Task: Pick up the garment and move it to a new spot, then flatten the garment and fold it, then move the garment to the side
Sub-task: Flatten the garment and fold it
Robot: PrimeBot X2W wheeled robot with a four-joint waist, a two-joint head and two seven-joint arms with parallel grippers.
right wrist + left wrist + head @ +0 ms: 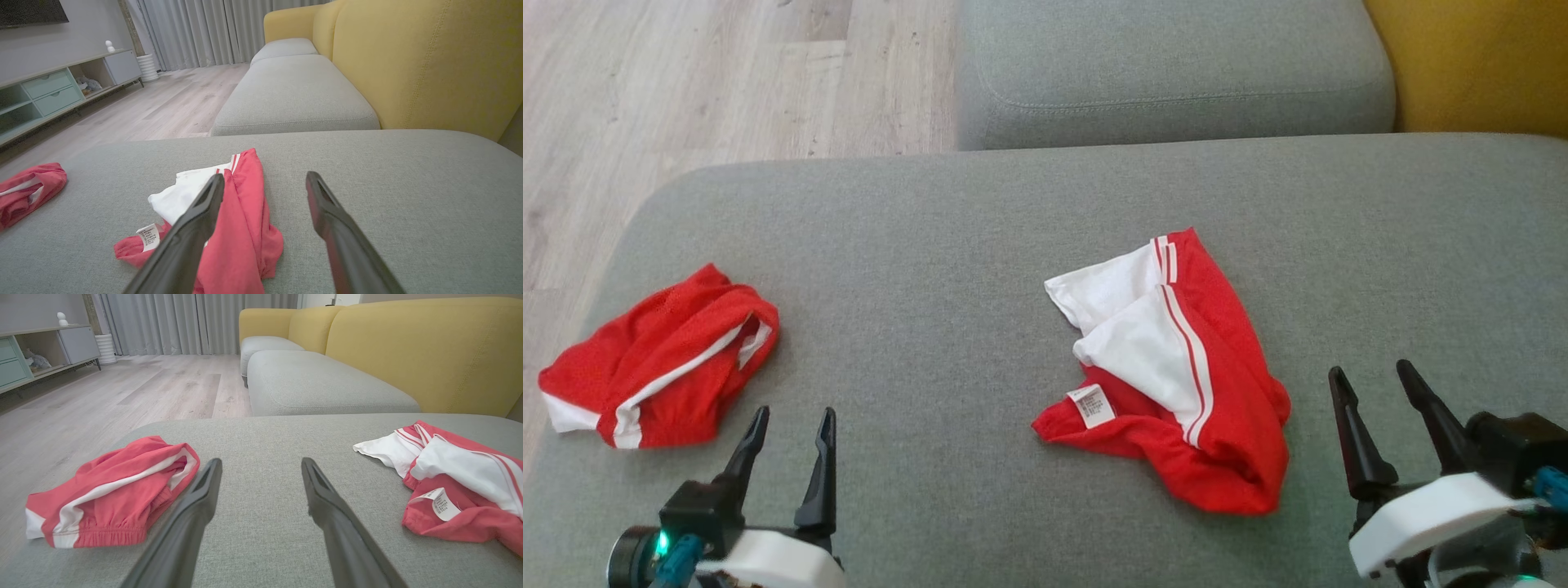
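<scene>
Hovering low over the grey seat cushion (947, 245), the left gripper (795, 412) and right gripper (1370, 369) both have fingers spread wide, holding nothing and touching no cloth. This looks like a ready stance before the first pick. Near the right gripper, toward the cushion's middle, lie the crumpled red-and-white shorts (1225, 351), care label (1092, 406) turned out, likely the garment meant. A second bunched pair (662, 359) sits by the left gripper, well apart.

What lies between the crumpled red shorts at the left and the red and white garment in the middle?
Bare fabric of the grey upholstered cushion, as the head view shows; the left gripper, fingers open, sits at its near edge.
</scene>
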